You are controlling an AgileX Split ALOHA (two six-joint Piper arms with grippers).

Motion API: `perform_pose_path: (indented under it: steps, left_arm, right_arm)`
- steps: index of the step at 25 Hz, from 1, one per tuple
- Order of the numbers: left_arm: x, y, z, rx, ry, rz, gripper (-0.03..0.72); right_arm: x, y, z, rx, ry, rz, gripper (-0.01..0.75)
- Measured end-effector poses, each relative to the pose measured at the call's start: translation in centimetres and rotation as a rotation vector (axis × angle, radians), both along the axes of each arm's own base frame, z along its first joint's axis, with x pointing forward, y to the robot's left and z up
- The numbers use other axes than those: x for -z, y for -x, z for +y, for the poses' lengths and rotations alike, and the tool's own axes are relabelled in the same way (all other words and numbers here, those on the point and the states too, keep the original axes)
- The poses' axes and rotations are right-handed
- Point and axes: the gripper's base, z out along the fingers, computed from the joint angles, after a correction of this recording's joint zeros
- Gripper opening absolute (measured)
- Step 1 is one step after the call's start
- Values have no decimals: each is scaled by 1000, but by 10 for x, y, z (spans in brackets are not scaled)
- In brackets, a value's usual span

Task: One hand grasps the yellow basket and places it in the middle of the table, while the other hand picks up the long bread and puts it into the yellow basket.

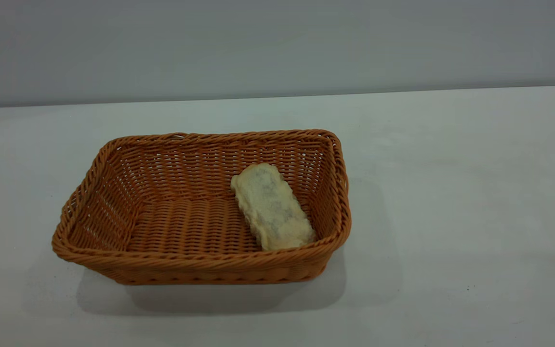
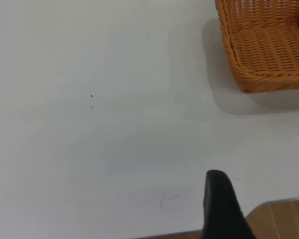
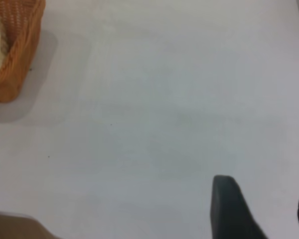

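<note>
the yellow basket (image 1: 200, 262) stands on the table (image 1: 451, 193), a bit left of the middle in the exterior view, w/ its long side toward the camera. the long bread (image 1: 271, 207) lies inside it, at the right end of the basket floor, pale speckled underside up, turned diagonal so that its far end points to the back wall and its near end is close to the front right corner. nothing covers the bread or the basket; the rim hides only a small part of the near end of the bread. no arm shows in the exterior view. in the left wrist view, only one dark finger of the left gripper (image 2: 224, 209) shows at the picture's edge, over bare table and well apart from the basket corner (image 2: 264, 50); how wide it is open i cannot tell, and it holds nothing visible. in the right wrist view the right gripper (image 3: 266, 209) shows two dark fingers w/ bare table between them, so it is spread apart and empty, well apart from the basket (image 3: 15, 64). a brown floor strip shows past the table edge.
</note>
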Motion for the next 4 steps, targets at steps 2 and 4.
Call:
perform_pose_path:
  steps: [2, 4]
  left_arm:
    - [0, 0, 0, 0, 0, 0, 471]
    - [0, 0, 0, 0, 0, 0, 471]
  right_arm:
    - [0, 0, 0, 0, 0, 0, 375]
    - [0, 0, 0, 0, 0, 0, 375]
